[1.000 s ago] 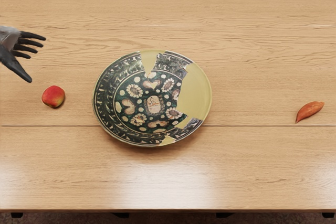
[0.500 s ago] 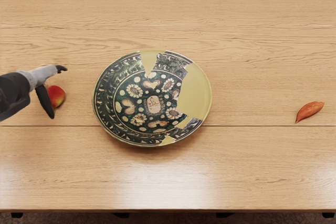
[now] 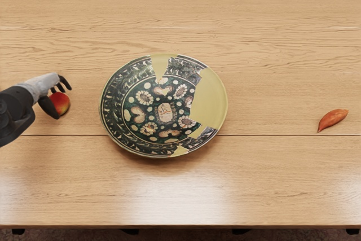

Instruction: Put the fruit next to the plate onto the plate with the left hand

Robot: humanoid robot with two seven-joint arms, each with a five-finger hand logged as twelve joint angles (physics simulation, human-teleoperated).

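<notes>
We see the left hand (image 3: 49,91) at the left edge of the table (image 3: 254,184), right on the fruit (image 3: 62,104). The hand is half closed around it: the dark fingers (image 3: 65,83) arch over the far side and the thumb (image 3: 48,109) hooks in on the near side, so the red and yellow ball sits between them. We read that as a grasp not yet closed. How firm it will be, we cannot tell from up here.

The fruit looks to be on the wood, just left of the plate (image 3: 217,103) and not touching its rim. That is why the arm comes in low from the left, as the shortest way to it. Once pinched from both sides, the round fruit should not roll off when it is lifted.

The plate lies flat in the middle of the table (dark floral pattern with plain yellow patches) and has nothing on it. It is wide and shallow with a low rim, so we judge that a small lift and a short carry to the right would clear the rim.

Far off to the right, well apart from the plate, lies an orange pod (image 3: 333,119). It is nowhere near the hand, and we take it to be a bystander. No right arm shows.
</notes>
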